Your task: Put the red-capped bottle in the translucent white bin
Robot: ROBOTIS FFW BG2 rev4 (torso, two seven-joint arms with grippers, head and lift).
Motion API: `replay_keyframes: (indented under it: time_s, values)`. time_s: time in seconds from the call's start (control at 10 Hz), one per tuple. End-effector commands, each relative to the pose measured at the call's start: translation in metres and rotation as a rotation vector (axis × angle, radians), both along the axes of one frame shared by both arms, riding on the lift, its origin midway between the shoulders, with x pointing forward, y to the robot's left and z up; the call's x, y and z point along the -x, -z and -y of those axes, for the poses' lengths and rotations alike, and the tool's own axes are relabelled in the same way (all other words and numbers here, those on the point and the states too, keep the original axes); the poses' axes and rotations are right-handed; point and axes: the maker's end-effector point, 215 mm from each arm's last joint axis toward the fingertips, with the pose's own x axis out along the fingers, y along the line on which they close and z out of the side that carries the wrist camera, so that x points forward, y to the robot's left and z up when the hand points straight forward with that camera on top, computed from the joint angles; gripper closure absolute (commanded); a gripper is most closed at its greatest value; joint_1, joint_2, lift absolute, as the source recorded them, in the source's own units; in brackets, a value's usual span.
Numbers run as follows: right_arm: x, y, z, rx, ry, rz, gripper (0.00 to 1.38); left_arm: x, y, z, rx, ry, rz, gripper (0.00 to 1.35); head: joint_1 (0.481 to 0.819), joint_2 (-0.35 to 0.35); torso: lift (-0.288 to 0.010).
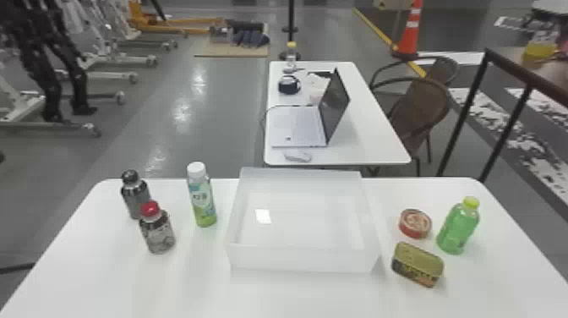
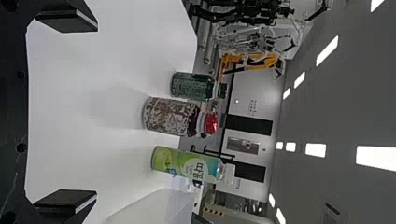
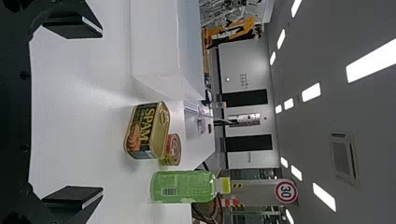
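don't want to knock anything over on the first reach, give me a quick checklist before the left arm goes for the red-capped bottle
- Left gripper ready, jaws open: ok
- Red-capped bottle standing upright: ok
- Free room around it: not ok, the black-capped bottle stands close behind
- Low, straight carry to the bin: not ok, the white-capped bottle stands near that path, so lifting high looks safer
- Bin upright with its top open: ok
- Red cap screwed tight: cannot tell
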Motion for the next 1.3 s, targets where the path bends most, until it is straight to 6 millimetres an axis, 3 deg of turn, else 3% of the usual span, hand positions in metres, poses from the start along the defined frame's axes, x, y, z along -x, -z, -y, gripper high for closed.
replay_keyframes:
  time_s: [0.0, 0.2, 0.7, 1.2]
  values:
    - [0.0, 0.0, 0.0, -0.002, 0.001, 0.001, 0.11, -0.004, -0.001, -0.001, -0.008, 0.008, 0.0, 0.05, 0.549, 0.0, -0.1]
    - [-0.002, 0.0, -0.002, -0.004, -0.004, 0.001, 0.11, -0.02, 0.002, 0.003, -0.008, 0.043, -0.019, 0.05, 0.549, 0.0, -0.1]
    - [-0.005, 0.001, -0.005, -0.005, -0.019, 0.006, 0.11, -0.101, -0.008, 0.004, -0.065, 0.153, 0.012, 0.07, 0.549, 0.0, -0.1]
    - [-0.007, 0.004, -0.008, -0.008, -0.032, 0.002, 0.11, -0.146, -0.003, 0.005, -0.101, 0.192, 0.007, 0.08, 0.549, 0.0, -0.1]
